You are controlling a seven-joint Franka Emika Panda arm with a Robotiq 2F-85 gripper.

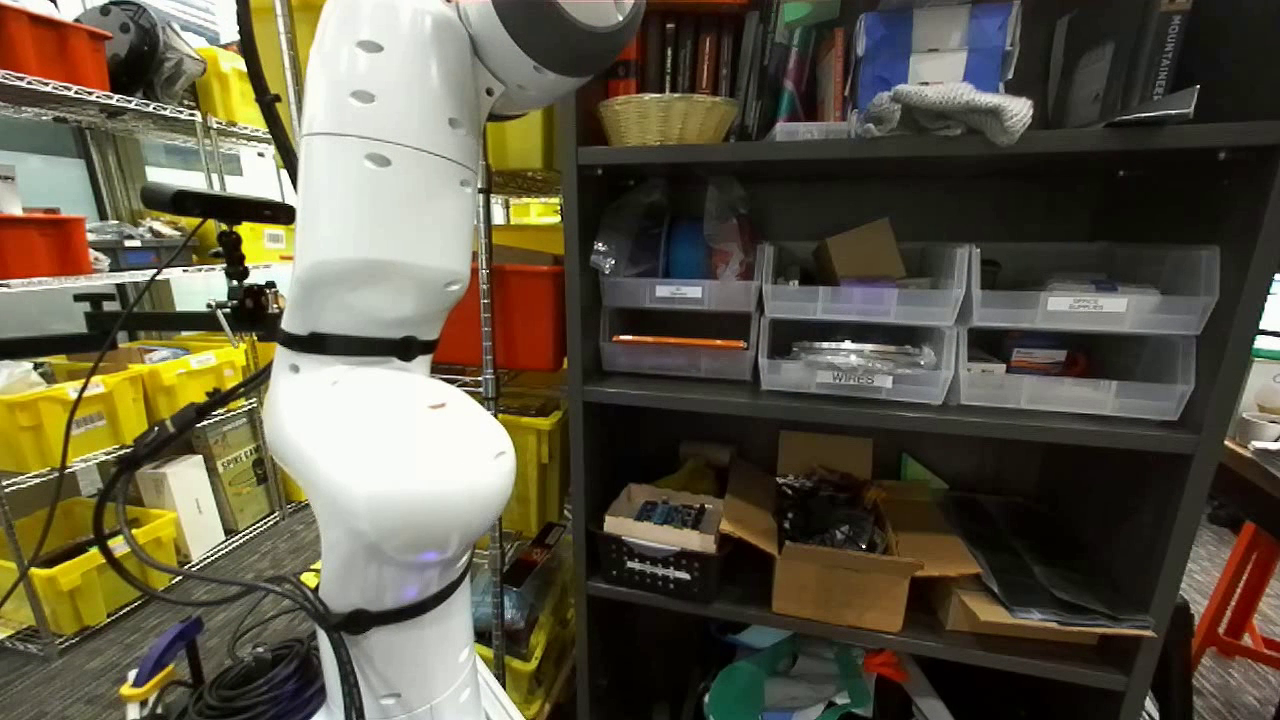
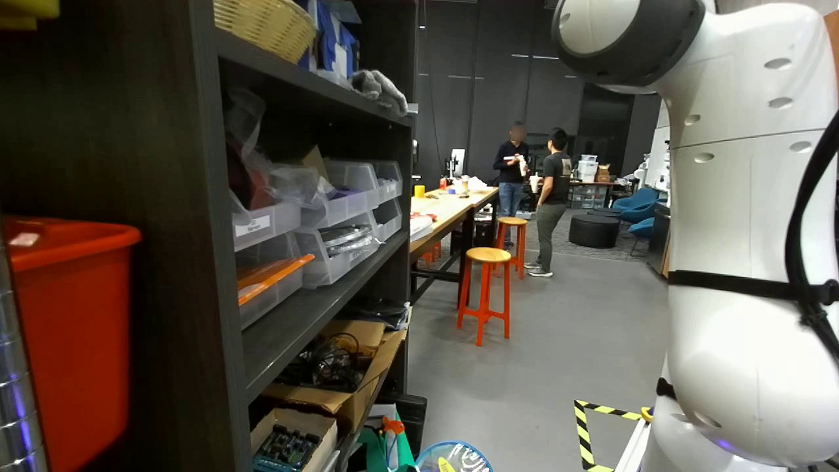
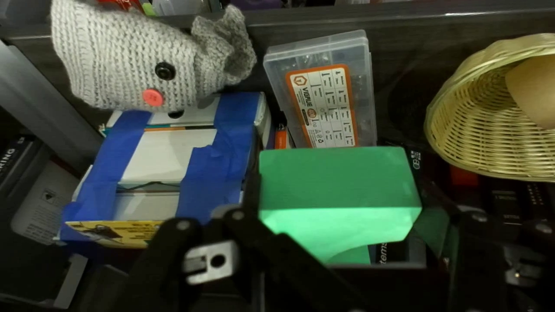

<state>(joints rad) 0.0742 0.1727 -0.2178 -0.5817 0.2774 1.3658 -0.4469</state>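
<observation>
One green block (image 3: 340, 177) is gripped between the fingers (image 3: 251, 225). A weak pinch could drop it; sideways drift could knock the blue-taped bundle (image 3: 169, 158).

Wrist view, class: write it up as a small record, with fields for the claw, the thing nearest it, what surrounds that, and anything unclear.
Claw: one finger to each side of the green block in the image
Nearest thing: the same block, two faces showing, the lower one brighter
Left: blue-taped bundle, partly covered by a grey knitted item
Above the block in the image: clear plastic case with an orange-edged label
Right: wicker basket, cut off by the picture's edge
Unclear: whether the fingers grip the block
</observation>
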